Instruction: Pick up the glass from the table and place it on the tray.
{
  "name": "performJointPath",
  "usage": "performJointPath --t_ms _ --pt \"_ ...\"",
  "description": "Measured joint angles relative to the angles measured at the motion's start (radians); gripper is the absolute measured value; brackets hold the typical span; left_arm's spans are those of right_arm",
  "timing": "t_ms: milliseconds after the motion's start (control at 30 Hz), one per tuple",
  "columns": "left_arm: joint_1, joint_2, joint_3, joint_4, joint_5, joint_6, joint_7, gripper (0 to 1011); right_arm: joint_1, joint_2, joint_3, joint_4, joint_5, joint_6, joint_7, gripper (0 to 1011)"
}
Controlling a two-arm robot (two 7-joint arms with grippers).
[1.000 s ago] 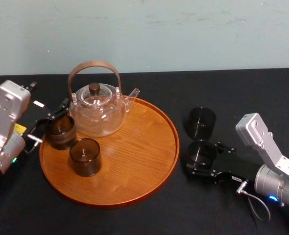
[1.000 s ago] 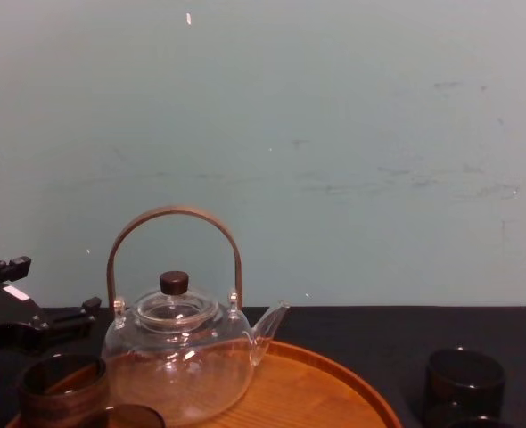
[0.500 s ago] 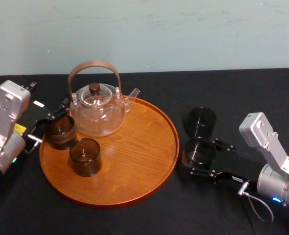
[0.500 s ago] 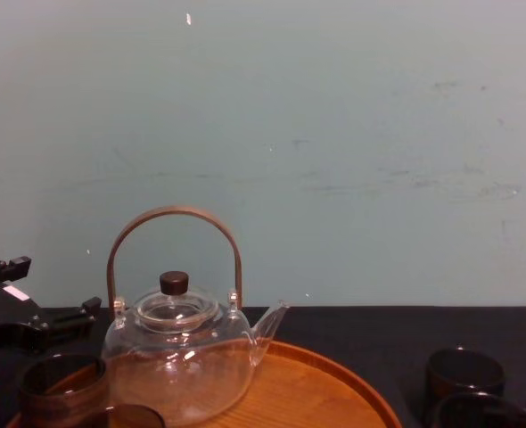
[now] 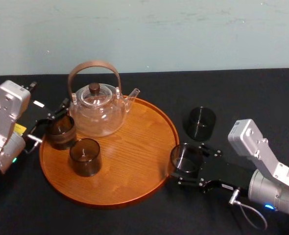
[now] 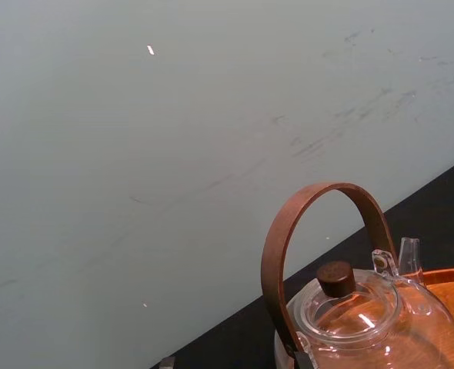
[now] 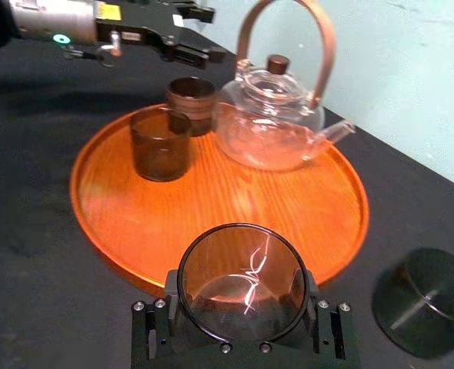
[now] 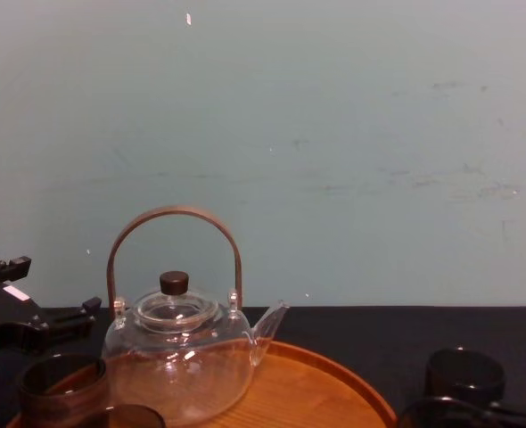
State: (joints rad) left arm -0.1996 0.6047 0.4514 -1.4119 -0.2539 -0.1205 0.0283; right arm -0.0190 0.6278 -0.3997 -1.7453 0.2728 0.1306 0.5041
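A dark smoky glass (image 5: 186, 157) sits between the fingers of my right gripper (image 5: 187, 165), which is shut on it just off the right rim of the round wooden tray (image 5: 134, 161). In the right wrist view the glass (image 7: 241, 270) fills the gripper (image 7: 241, 311), with the tray's rim (image 7: 111, 250) just beyond it. My left gripper (image 5: 49, 122) rests open at the tray's left edge, beside a brown glass (image 5: 61, 131) standing on the tray.
A clear glass teapot (image 5: 96, 108) with a curved wooden handle stands at the back of the tray, and a second dark glass (image 5: 84, 156) stands in front of it. Another dark glass (image 5: 199, 122) stands on the black table right of the tray.
My right gripper has carried the glass leftward, from beside the other table glass to the tray's right rim. The left arm has not moved.
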Motion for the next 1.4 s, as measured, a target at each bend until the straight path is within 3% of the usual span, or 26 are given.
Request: performJointPath --t_ms 467,967,1400 --pt "0.000 0.000 0.000 0.000 0.000 0.000 0.000 1001 0.045 -0.036 -0.062 -0.012 -0.040 0.027 0.000 907" --pt "0.000 0.000 0.000 0.000 0.000 0.000 0.000 1001 0.149 -0.127 -0.122 0.079 -0.074 0.080 -0.009 907" --pt "0.000 0.000 0.000 0.000 0.000 0.000 0.000 1001 0.197 -0.181 -0.169 0.135 -0.090 0.084 0.002 907"
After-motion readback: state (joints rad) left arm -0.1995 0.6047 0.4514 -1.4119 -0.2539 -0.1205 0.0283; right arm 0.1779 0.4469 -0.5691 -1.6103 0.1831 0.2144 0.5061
